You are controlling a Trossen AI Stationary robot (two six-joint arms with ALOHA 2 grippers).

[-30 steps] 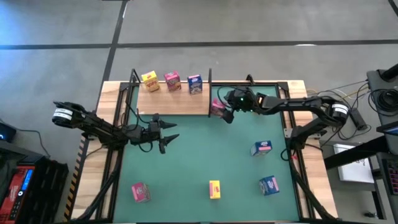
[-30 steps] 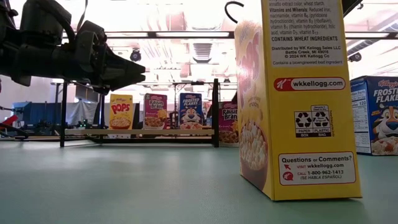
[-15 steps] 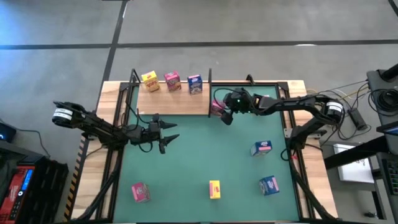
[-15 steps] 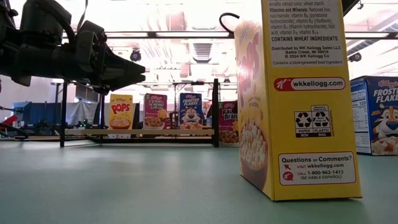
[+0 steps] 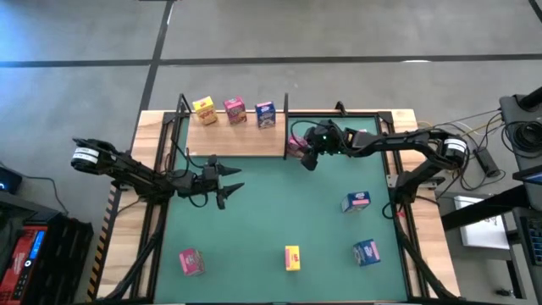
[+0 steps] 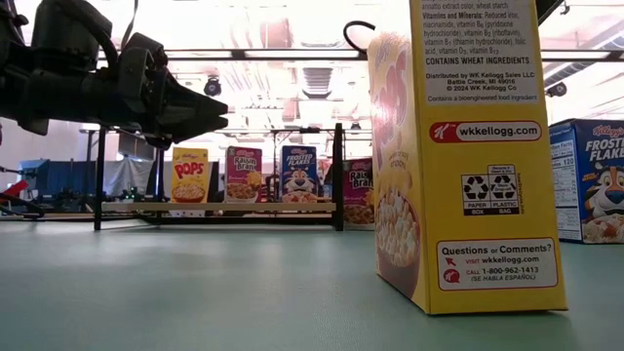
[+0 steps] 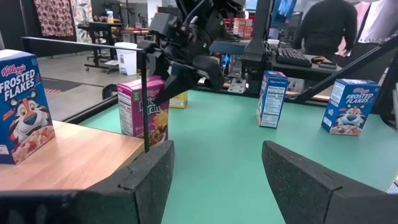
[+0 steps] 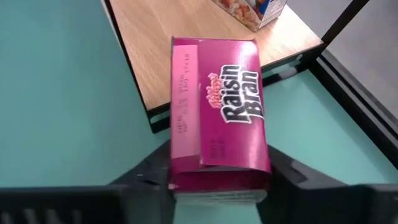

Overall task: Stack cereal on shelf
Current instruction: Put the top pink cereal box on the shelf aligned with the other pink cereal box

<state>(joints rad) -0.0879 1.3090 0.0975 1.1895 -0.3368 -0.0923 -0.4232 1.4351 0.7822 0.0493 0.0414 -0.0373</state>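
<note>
The shelf [image 5: 229, 142] is a pale board between black uprights at the mat's far side. On it stand a yellow [image 5: 203, 110], a pink [image 5: 235, 110] and a blue cereal box [image 5: 265, 113]. Another pink cereal box [image 8: 221, 118] stands on the green mat just off the shelf's right end, and my right gripper [image 5: 303, 152] is shut on it. My left gripper [image 5: 229, 182] hangs open and level over the mat, in front of the shelf's left half, holding nothing. My right gripper pinches the pink box between its two fingers [image 8: 146, 180], one on each broad face. It comes slanting down from the table's right side, facing the box's top and a narrow side. The box stands upright, its bottom on the mat beside the shelf's right upright [image 7: 145, 99].
Several more boxes stand on the mat: pink [image 5: 191, 261] near left, yellow [image 5: 292, 257] near middle, blue [image 5: 366, 252] near right, and a blue-and-white one [image 5: 356, 202] at the right. A person [image 7: 323, 28] shows beyond the table.
My right gripper has sunk slightly at the pink box by the shelf's right end; the box has stayed where it was.
</note>
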